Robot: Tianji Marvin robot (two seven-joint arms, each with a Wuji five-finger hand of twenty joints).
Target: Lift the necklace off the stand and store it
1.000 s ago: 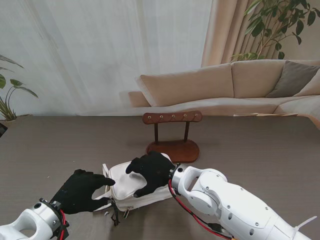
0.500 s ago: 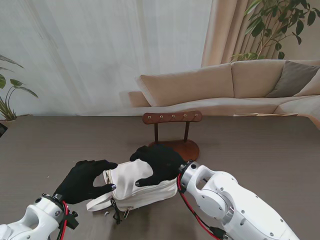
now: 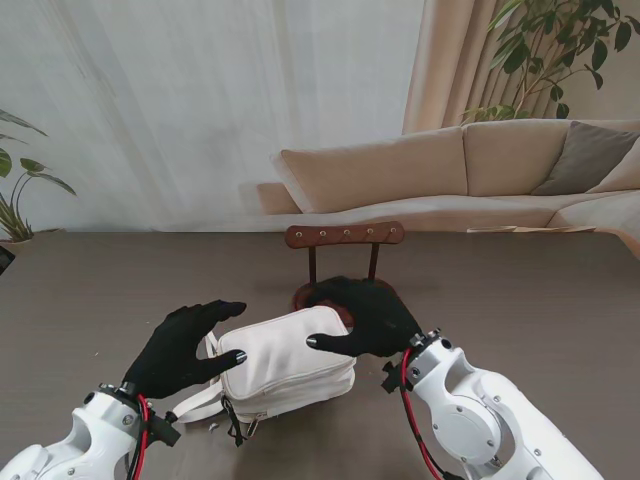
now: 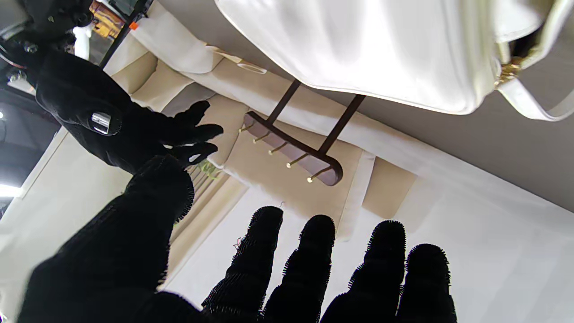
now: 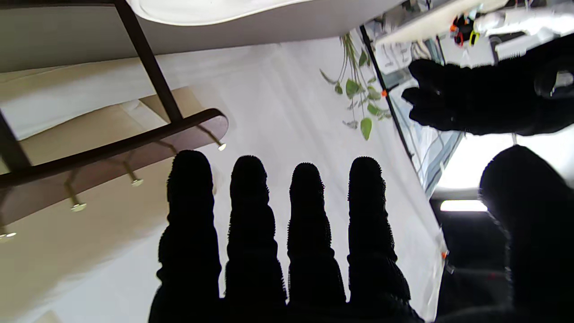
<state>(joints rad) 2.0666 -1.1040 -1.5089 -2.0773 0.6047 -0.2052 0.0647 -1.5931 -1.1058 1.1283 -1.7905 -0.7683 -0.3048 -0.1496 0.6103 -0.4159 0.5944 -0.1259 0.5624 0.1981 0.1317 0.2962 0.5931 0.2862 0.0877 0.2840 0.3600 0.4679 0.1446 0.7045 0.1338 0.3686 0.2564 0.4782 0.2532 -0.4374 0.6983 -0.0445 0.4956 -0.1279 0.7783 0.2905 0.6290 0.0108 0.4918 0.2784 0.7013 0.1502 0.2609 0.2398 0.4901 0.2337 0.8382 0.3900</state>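
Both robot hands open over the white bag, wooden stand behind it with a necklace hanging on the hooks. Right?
Not quite. The hooks on the wooden stand are bare: the left wrist view shows every one with nothing hanging. The rest holds: the left robot hand and right robot hand are open with fingers spread, and the white bag sits in front of the stand.

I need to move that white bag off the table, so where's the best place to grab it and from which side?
Probably the white bag is best pinched across its rounded top edge from above. It lies flat and soft, with both open hands, left hand and right hand, at its two ends. The strap on its left is a looser alternative.
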